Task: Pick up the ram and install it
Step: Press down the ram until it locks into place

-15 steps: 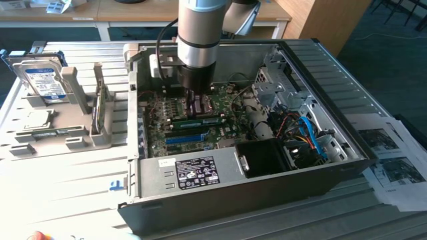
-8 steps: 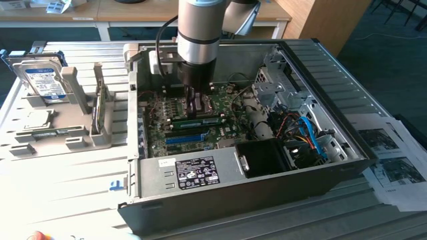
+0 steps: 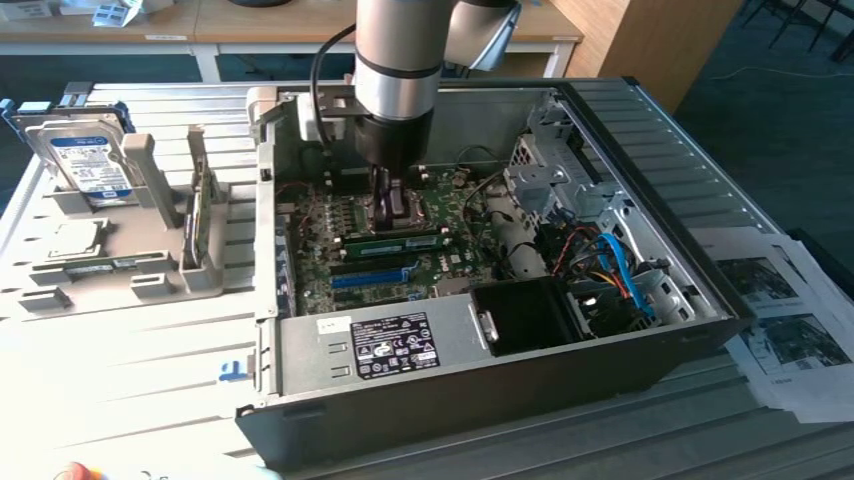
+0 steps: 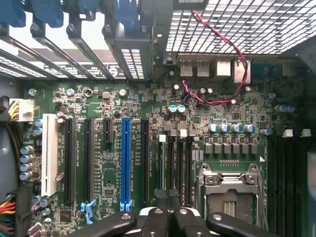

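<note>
In the exterior view we find the arm (image 3: 400, 70) reaching down into the open case (image 3: 694, 300), which lies on its side on a slatted table (image 3: 120, 380). The gripper (image 3: 387, 195) sits low over the motherboard (image 3: 320, 270), just above a green stick, the ram (image 3: 394, 243), which lies lengthwise across the board. We cannot tell from this view whether the ram is seated in a slot or whether the gripper touches it. A blue slot (image 3: 370, 276) runs parallel to the ram, nearer the case's labelled power supply (image 3: 387, 345). On the exterior view's left, a grey fixture (image 3: 134, 270) stands beside the case and carries a hard drive (image 3: 87, 160) upright at its far end. Printed sheets (image 3: 787, 330) lie on the exterior view's right.

In the wrist view we look straight down on the motherboard (image 4: 222, 118). The gripper (image 4: 168, 219) shows at the edge, its black fingers (image 4: 153, 222) drawn tight together, clenched. Nothing can be made out between them. Beyond them we note the long blue slot (image 4: 126, 163), a white slot (image 4: 49, 155), the processor socket (image 4: 229, 185) and a red cable (image 4: 217, 44).
</note>
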Robot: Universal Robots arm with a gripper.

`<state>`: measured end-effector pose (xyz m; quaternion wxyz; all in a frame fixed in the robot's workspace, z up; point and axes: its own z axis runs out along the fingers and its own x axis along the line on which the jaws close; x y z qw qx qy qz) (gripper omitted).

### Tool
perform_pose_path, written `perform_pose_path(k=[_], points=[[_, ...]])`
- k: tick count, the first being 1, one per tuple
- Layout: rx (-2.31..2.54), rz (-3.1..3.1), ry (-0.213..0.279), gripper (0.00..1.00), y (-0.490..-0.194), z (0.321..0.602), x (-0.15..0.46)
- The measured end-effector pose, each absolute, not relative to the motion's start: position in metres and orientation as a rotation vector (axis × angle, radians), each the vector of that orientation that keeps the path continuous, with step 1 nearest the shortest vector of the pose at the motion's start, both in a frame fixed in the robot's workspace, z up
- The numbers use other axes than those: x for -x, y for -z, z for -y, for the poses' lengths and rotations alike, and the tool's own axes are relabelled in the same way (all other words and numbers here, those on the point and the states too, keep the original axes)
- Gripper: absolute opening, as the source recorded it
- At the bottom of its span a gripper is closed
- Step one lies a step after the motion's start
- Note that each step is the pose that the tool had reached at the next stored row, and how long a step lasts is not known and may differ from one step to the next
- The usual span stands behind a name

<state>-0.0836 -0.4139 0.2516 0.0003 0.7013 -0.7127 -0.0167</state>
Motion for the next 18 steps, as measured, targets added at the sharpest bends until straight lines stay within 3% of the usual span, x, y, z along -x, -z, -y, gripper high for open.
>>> perform_pose_path(k=[18], points=[[-2.203, 2.239, 0.052, 0.1, -0.267, 0.414, 0.084]])
